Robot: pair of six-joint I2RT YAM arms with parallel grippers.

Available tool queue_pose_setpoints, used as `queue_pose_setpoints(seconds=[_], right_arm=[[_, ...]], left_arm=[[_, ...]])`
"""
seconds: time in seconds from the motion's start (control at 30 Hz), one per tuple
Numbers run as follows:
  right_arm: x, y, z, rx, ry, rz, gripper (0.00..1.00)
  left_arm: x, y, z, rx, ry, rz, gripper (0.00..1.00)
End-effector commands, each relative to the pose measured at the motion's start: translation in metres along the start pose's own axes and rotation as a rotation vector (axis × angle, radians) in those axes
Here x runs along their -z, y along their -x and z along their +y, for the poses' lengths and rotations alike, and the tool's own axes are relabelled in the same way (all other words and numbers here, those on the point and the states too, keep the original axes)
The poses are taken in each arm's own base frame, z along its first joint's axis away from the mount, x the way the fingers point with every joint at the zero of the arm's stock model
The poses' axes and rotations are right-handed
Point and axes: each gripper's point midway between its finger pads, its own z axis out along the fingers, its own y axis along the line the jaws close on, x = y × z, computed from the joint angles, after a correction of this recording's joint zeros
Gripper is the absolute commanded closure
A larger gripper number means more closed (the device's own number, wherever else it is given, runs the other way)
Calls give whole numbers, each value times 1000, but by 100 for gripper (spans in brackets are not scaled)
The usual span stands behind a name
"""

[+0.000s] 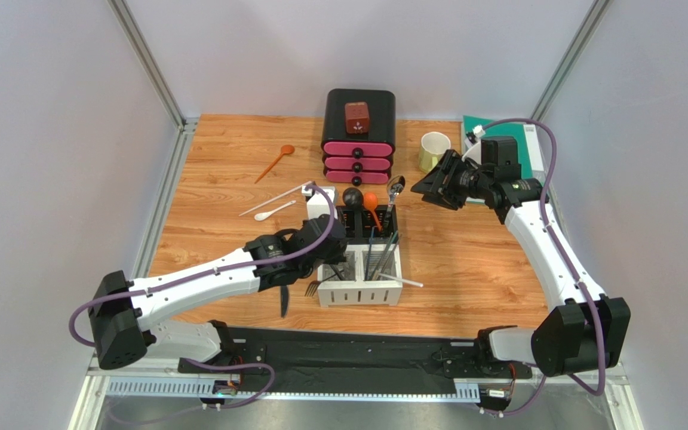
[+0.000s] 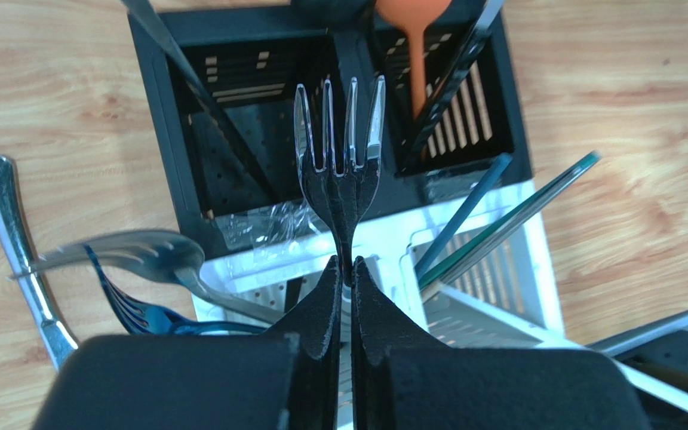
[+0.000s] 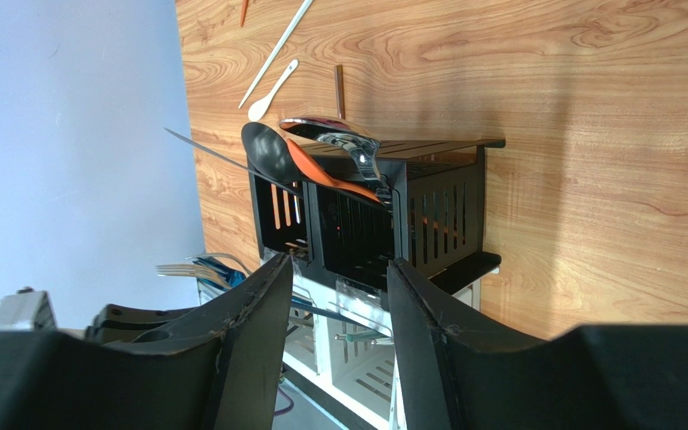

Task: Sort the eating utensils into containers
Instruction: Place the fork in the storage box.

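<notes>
The left hand (image 2: 344,273) pinches the black fork (image 2: 340,175) tight; lower it straight into the caddy (image 2: 161,121), by the metal fork (image 2: 132,311).

A robotics lab test cell, plainly: blank grey panel walls (image 1: 51,134) held by aluminium frame posts (image 1: 146,63) box in a wood-grain table (image 1: 464,269). Two white robot arms (image 1: 195,282) sit bolted along its near edge, purple cables (image 1: 550,152) looping off them. A slotted cable duct (image 1: 168,387) runs just below.

No lettering reads anywhere; just a tiny white mark on the red block (image 1: 357,117) atop the drawer box (image 1: 357,150), too small to make out.
</notes>
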Motion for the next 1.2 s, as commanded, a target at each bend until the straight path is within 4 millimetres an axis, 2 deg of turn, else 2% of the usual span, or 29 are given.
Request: queue_pose_setpoints(seconds=[0.0,0.23,0.47,0.57,0.6,0.8,0.9,0.97,1.07,1.1,1.17], right_arm=[[2,-3,9,19,41,2,51],[-1,-7,7,17,28,23,52],[-2,-14,-1,15,14,29,52],[-1,-17,-3,14,8,29,52],[-1,-17,-4,13,6,27,52],[-1,-18,-6,16,-1,25,52],[0,-16,-5,17,0,19,52],[-1,-15,-5,17,-5,16,52],[1,-13,-6,15,-12,3,52],[1,-13,-6,16,-12,0,52],[4,-12,-6,16,-17,-12,52]], left_arm=[[-7,-6,5,9,41,-41,100],[-15,-33,11,-19,58,20,100],[-8,-31,16,-21,85,24,77],[3,-22,23,5,123,6,71],[9,-19,32,-3,157,1,70],[32,12,35,27,169,-80,66],[45,34,33,32,157,-139,64],[58,55,33,48,159,-196,59],[79,72,52,88,222,-248,49],[84,67,67,78,267,-224,48],[92,62,92,160,316,-200,53]])
